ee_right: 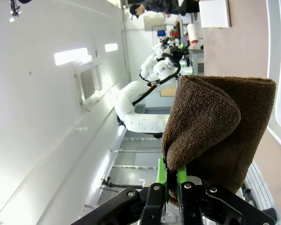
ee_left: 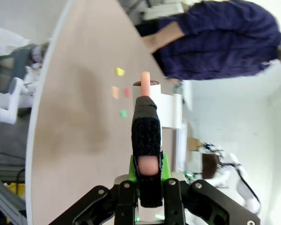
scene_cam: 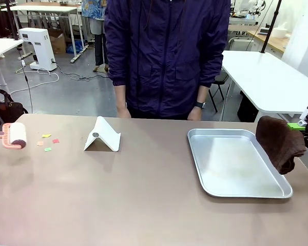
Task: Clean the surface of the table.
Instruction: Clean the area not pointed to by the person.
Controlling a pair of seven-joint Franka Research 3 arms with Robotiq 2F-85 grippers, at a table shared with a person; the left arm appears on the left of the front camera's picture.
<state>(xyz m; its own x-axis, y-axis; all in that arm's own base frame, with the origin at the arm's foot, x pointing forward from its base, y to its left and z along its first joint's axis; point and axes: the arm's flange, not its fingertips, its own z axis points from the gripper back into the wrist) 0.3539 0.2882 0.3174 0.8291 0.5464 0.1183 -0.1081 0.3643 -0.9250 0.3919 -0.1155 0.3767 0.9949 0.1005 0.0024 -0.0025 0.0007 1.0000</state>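
Brown-tan and matte, the table (scene_cam: pixel 143 205) is stretching across the whole near part of the front view, from the robot's side to the far edge, where a person (scene_cam: pixel 167 56) in a dark purple jacket is standing. Toward its left end four small paper scraps (scene_cam: pixel 46 136) are lying close together (yellow, red, orange and green), none of them touching another. Just to their left a lint roller (scene_cam: pixel 16 136) with a white roll and a pink frame is sitting at the table's left edge; whether the roll is touching the top I cannot tell. The left tool (ee_left: pixel 147 169) is pinching that roller's handle, its black pads pressing on it from both sides, and in the left wrist view the roll is pointing out over the table beside the scraps. Right of the scraps, nearer the middle, a white folded stand (scene_cam: pixel 102 135) is resting on the table like a small tent. On the right half a shiny metal tray (scene_cam: pixel 236 164) is lying flat. By the tray's right rim a brown cloth (scene_cam: pixel 280 143) is hanging in loose folds, and the right tool (ee_right: pixel 173 180) is clamping it, its jaws pressing together on the fabric. Beyond the person, to the right, a white-topped table (scene_cam: pixel 267 77) is standing well apart.
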